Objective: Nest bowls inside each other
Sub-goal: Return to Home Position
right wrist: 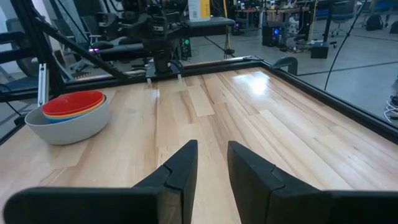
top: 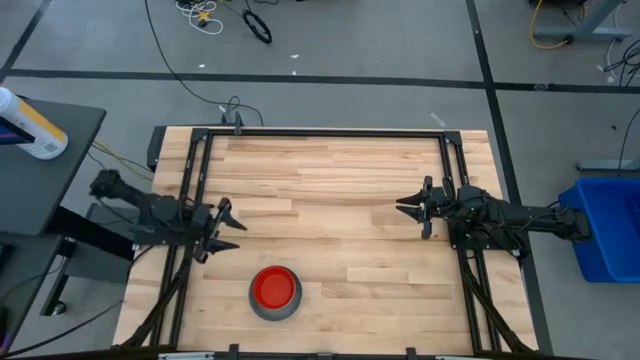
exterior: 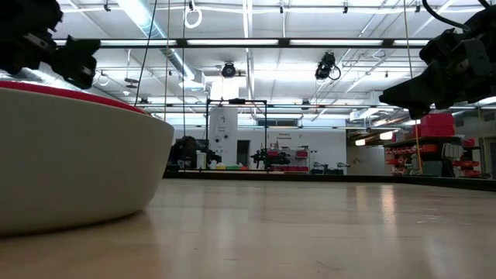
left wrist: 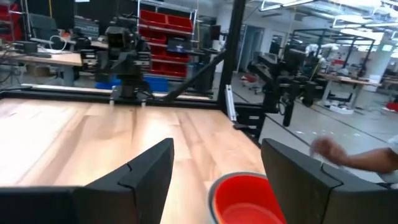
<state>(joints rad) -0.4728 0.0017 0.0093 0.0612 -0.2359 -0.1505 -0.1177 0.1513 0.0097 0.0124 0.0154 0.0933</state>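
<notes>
The bowls stand as one nested stack (top: 275,291) near the table's near edge, left of centre. The grey bowl (right wrist: 67,124) is outermost and rests on the wood by its base. Light blue, yellow and red rims (right wrist: 73,102) show inside it, with red on top. The dark blue bowl is hidden. My left gripper (top: 228,228) hangs open above the table, to the left of and farther back than the stack, with nothing between its fingers (left wrist: 217,146). My right gripper (top: 415,208) hangs at the right side, its fingers (right wrist: 212,146) narrowly apart and empty.
Black frame rails (top: 320,132) run along the table's far, left and right edges. A blue bin (top: 608,225) stands off the table to the right, and a bottle (top: 30,125) stands on a dark stand at the left. A person's hand (left wrist: 354,155) shows beyond the near edge.
</notes>
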